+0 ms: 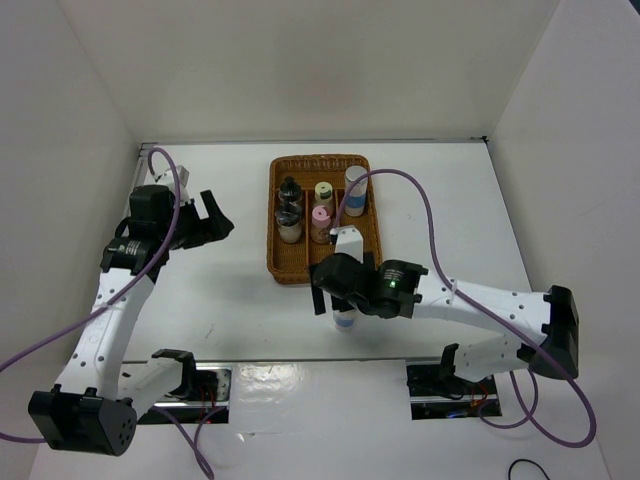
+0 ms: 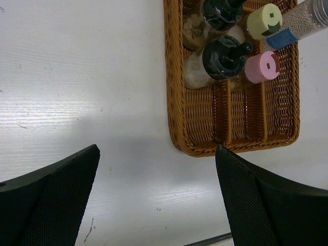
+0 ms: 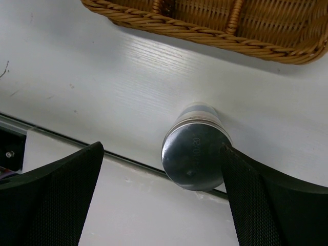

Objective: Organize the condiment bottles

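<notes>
The brown wicker tray (image 1: 290, 262) holds two black-capped shakers (image 1: 289, 188) (image 1: 289, 222), a yellow-green-capped one (image 1: 323, 192), a pink-capped one (image 1: 320, 216) and a silver-topped one with a blue band (image 1: 355, 190). A second silver-topped shaker (image 3: 195, 156) stands upright on the table in front of the tray. My right gripper (image 3: 160, 154) is open above it. My left gripper (image 1: 215, 222) is open and empty, left of the tray. The tray (image 2: 230, 138) and its shakers show in the left wrist view.
The table's front seam (image 3: 77, 143) runs just in front of the standing shaker. White walls close in the left, back and right sides. A purple cable (image 1: 400, 178) arcs over the tray's right side.
</notes>
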`<state>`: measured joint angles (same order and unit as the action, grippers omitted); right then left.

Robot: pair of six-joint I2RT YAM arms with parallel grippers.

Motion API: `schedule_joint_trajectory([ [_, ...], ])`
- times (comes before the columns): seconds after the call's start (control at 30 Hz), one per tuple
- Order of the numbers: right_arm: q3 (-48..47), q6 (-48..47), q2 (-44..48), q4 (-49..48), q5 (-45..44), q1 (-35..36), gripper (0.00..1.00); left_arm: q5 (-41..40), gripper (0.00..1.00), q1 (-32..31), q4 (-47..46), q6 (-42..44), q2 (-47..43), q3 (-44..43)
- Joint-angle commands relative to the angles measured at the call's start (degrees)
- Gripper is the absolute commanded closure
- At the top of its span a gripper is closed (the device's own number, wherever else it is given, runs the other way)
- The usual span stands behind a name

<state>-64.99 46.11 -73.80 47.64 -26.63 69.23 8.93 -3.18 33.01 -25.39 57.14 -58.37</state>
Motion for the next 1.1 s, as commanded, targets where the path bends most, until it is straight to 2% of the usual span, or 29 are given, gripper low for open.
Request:
schedule_joint_trajectory([
  [0.0, -1.98, 3.45, 0.85, 6.41, -2.19, 0.29, 0.02, 1.09, 0.01, 0.28, -0.67, 1.30, -0.28, 0.01],
  [0.23, 2.05, 6.44, 0.24, 6.94, -2.20, -0.50, 0.02, 1.09, 0.01, 0.28, -1.73, 1.83, 0.86, 0.53],
  [0.5, 2.59, 8.74, -0.99, 8.96, -3.95, -1.81, 0.02, 1.09, 0.01, 0.28, -1.73, 1.83, 1.39, 0.54],
  [0.7, 7.94, 7.59, -0.99, 2.82, -0.70, -3.05, 0.02, 1.09, 0.01, 0.28, -1.73, 1.83, 1.39, 0.54],
  [1.07, 9.09, 2.86, -3.81, -6.58, 0.35, -4.10, 0.04, 1.09, 0.01, 0.28, -2.25, 2.36, 1.39, 1.06],
])
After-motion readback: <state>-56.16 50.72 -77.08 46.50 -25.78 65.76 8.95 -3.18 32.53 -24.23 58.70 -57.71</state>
